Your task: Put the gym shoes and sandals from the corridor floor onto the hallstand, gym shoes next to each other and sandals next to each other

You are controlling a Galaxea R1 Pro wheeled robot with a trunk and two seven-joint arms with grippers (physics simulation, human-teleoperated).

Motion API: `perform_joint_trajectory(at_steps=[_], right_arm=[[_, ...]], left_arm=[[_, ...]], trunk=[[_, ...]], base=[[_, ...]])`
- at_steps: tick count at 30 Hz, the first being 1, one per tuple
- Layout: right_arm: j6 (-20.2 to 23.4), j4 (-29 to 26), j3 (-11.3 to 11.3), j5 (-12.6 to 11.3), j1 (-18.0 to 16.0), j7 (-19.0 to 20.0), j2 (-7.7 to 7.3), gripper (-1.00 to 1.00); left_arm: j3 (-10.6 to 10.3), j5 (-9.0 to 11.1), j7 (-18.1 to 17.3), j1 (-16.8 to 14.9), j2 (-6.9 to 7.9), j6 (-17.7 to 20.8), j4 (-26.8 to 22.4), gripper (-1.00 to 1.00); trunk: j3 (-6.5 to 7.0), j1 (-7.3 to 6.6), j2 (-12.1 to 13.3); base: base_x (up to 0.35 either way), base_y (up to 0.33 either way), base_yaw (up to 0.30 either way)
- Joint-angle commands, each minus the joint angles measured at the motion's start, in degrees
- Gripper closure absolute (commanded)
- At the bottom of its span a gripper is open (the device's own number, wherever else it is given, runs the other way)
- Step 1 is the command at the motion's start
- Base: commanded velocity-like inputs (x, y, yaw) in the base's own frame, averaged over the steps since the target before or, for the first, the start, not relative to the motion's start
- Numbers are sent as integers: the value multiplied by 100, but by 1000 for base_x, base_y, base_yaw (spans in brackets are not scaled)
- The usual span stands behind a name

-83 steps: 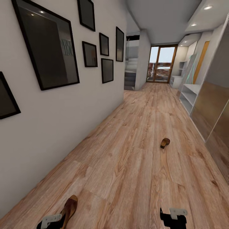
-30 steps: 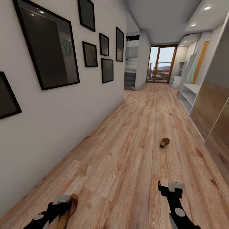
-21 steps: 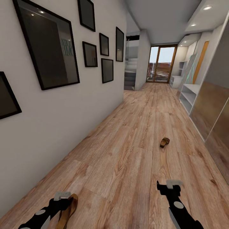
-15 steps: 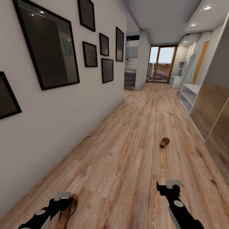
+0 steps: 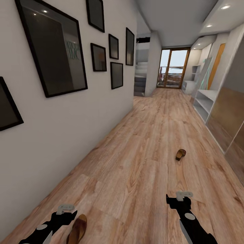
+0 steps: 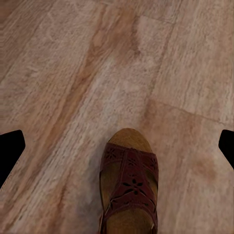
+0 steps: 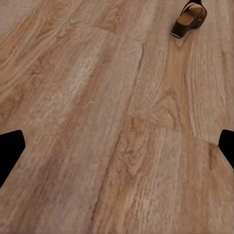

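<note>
The near sandal (image 5: 77,229) is lying on the floor (image 5: 135,176) at the bottom edge of the head view, its heel end cut off by the frame; the left wrist view is showing its toe end and pierced, dark red-brown strap (image 6: 129,183), with the rest running out of that picture too. The left gripper (image 5: 69,210) is hanging just beside and above it with its fingers spread apart and nothing between them, only their dark tips (image 6: 9,151) peeking in at the sides of the wrist picture. The right gripper (image 5: 179,197) is likewise standing open and empty over bare planks, and both arms are leaving the head view at its lower edge. The far sandal (image 5: 180,154) is resting further down the corridor, nearer the right-hand wall than the left, well apart from both grippers; it is small there, and in the right wrist view (image 7: 190,18) it is sitting tilted near the picture's edge. Dark framed pictures (image 5: 51,47) are hanging along the left wall; one is carrying faint pale lettering too blurred to read. A pale shelving unit (image 5: 203,101) is standing against the right wall far ahead, half hidden by brown cabinet panels (image 5: 227,118), too distant to make out its contents. A glass door (image 5: 173,67) is closing off the corridor's end.
</note>
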Motion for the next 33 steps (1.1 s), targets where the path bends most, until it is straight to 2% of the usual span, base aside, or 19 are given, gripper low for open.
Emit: perform_joint_trajectory(at_steps=[1,9,16,21,24,28,29,33], right_arm=[[-11,3,-10,60,-3,-12,2,-100],[-11,-4,-10,60,-1,-10,2,-100],[4,-189,-10,57,-3,-10,12,-100],[48,-764,-13,52,-3,-15,50,-100],[205,-1210,-16,46,-3,-17,63,-100],[605,-1708,-19,39,-3,-18,69,-100],[1071,-2076,-22,35,-3,-18,76,-100],[1369,-2248,-20,34,-3,-19,88,-100]], left_arm=[[49,-52,-26,-4,0,-26,3,-100],[49,-48,-48,-3,15,-36,3,-100],[53,-49,-79,-5,20,-32,3,-100],[-19,-177,-92,-35,15,-1,3,-100],[-117,-304,-89,-65,11,29,3,-100],[-169,-370,-88,-85,13,47,3,-100],[-191,-402,-88,-93,12,55,3,-100],[-197,-418,-86,-97,16,58,3,-100]], trunk=[[-5,-1,-2],[-5,-1,-2],[-166,17,-11],[-298,30,-18],[-386,38,-22],[-507,48,-27],[-538,51,-29],[-662,61,-34]], base=[[35,36,-5],[4,4,-121],[0,0,-12],[0,0,-1],[0,0,0],[0,0,0],[0,0,0],[0,0,0]])
